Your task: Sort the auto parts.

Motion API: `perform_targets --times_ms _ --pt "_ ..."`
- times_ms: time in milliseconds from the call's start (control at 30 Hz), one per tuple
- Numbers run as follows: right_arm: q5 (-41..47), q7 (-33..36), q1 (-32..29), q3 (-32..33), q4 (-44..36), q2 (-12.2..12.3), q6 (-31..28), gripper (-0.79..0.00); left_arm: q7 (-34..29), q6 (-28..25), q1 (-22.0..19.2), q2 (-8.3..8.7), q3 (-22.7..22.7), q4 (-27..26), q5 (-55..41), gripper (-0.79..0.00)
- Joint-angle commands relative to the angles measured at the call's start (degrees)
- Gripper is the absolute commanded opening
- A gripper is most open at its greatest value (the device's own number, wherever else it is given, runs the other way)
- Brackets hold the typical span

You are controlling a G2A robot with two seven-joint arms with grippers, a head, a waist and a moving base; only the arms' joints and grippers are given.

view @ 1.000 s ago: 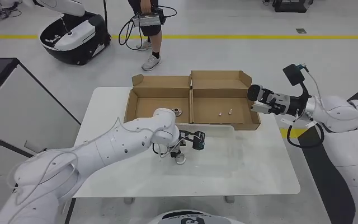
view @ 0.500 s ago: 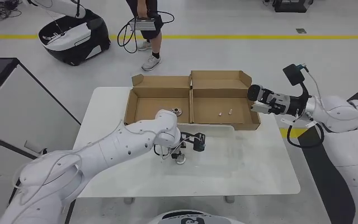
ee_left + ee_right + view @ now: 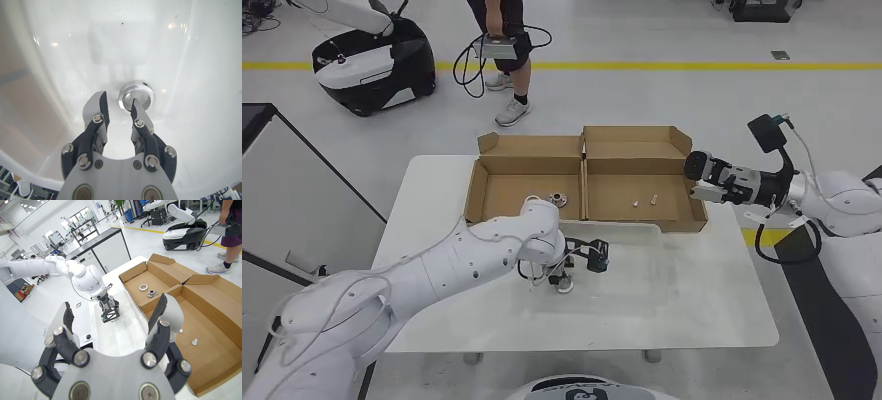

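straddling one wall of metal ring (image 3: 139, 86), left gripper (image 3: 118, 96) parted

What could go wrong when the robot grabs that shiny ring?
The left gripper is open with one finger inside the metal ring and one outside, so it would pinch only one wall; the ring may tilt or slip out. On the glossy white tray, it could slide away as the gripper closes.
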Motion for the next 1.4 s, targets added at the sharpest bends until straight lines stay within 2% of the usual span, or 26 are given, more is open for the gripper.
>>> perform_targets --times_ms 0,367,567,633,667,700,867,1133,1367 --pt "0.0 0.0 0.0 0.0 0.0 0.0 0.0 0.000 0.1 -0.1 0.1 -0.09 0.0 0.0 0.2 -0.471" --pt "0.0 0.0 0.0 0.0 0.0 0.0 0.0 0.000 0.4 -0.4 0.4 -0.61 0.0 0.4 0.9 -0.493" --pt "0.0 0.0 0.0 0.0 0.0 0.0 0.0 0.000 0.6 -0.6 0.9 -0.85 0.0 1.0 1.4 -0.548" --pt "0.0 0.0 0.0 0.0 0.0 0.0 0.0 0.000 0.6 -0.6 0.9 -0.92 0.0 1.2 1.6 -0.610" --pt "0.0 0.0 0.0 0.0 0.0 0.0 0.0 0.000 0.7 -0.7 0.9 -0.96 0.0 1.3 1.8 -0.739" --pt "0.0 0.0 0.0 0.0 0.0 0.0 0.0 0.000 0.8 -0.8 1.0 -0.99 0.0 1.4 1.9 -0.785" --pt "0.0 0.0 0.0 0.0 0.0 0.0 0.0 0.000 1.4 -1.4 0.5 -1.09 0.0 1.4 2.7 -0.785" --pt "0.0 0.0 0.0 0.0 0.0 0.0 0.0 0.000 1.8 -1.8 -5.2 -0.42 0.0 -2.1 -0.5 -0.785" --pt "0.0 0.0 0.0 0.0 0.0 0.0 0.0 0.000 1.1 -1.1 -12.2 1.65 -0.7 -7.9 -7.6 -0.785"
